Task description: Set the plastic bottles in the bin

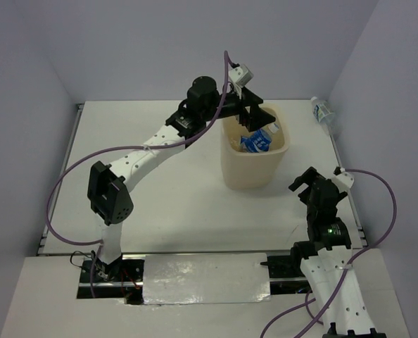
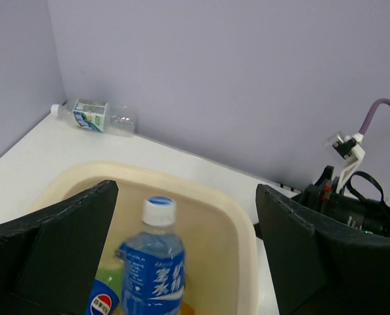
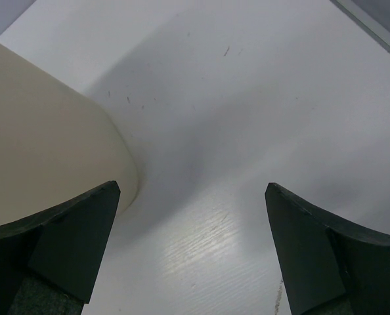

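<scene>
The cream-beige bin (image 1: 248, 169) stands right of the table's middle. My left gripper (image 1: 255, 120) hovers open over its far rim. In the left wrist view a clear bottle with a blue label (image 2: 152, 269) stands inside the bin (image 2: 242, 223), free between my open left gripper (image 2: 188, 252). Another blue-labelled bottle (image 2: 103, 303) and a green one (image 2: 109, 279) lie beside it. A clear white-capped bottle (image 1: 322, 113) lies at the far right edge by the wall; it also shows in the left wrist view (image 2: 96, 117). My right gripper (image 1: 307, 184) is open and empty, right of the bin.
The right wrist view shows the bin's smooth wall (image 3: 44, 131) at the left and bare white table (image 3: 234, 131) under my right gripper (image 3: 192, 256). Purple-grey walls close in the far and side edges. A metal rail runs along the table's right edge (image 1: 346, 190).
</scene>
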{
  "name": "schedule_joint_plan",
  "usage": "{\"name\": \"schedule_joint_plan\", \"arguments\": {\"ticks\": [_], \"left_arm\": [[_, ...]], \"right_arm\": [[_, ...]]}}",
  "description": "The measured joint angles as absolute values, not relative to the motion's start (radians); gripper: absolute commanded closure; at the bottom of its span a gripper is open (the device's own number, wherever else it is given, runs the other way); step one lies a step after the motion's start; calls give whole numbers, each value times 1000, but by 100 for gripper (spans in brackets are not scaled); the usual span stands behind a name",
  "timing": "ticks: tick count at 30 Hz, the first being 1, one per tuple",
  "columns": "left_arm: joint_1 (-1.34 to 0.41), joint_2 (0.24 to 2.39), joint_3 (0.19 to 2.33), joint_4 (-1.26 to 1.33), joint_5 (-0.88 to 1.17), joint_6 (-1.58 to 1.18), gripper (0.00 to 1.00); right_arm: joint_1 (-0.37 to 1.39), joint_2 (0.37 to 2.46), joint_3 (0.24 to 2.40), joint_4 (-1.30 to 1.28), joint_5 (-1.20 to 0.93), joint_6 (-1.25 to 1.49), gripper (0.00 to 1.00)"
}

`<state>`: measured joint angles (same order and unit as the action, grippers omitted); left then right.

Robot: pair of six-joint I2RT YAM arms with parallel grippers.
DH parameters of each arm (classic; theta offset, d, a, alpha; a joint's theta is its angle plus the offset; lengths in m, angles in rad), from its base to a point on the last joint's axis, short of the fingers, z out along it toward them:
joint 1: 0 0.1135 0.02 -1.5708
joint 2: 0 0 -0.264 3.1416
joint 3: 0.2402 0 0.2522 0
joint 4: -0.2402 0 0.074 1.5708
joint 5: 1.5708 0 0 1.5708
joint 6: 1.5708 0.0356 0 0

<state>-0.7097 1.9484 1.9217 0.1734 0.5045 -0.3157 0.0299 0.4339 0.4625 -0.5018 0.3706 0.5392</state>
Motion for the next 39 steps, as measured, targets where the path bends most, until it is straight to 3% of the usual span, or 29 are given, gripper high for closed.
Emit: {"name": "schedule_joint_plan", "arguments": {"ticks": [9,16,19,27,36,39], "left_arm": [[-684,1859,1857,162,534,-345,1],[-444,1544,1449,333,564,-470,1],[-345,1417,1300,311,458,-446,1],[-283,1070,915,174,178,-413,1],[-205,1039,833,68,33,-398,1],[-191,1077,834,68,31,-398,1]], "right_arm": [[30,461,535,-502,402,582,0],[30,640,789,-501,456,594,0],[29,733,897,-501,501,585,0],[20,1071,1252,-548,546,508,0],[-115,1433,1483,-509,360,490,1],[-128,1517,1474,-408,300,491,1]]}}
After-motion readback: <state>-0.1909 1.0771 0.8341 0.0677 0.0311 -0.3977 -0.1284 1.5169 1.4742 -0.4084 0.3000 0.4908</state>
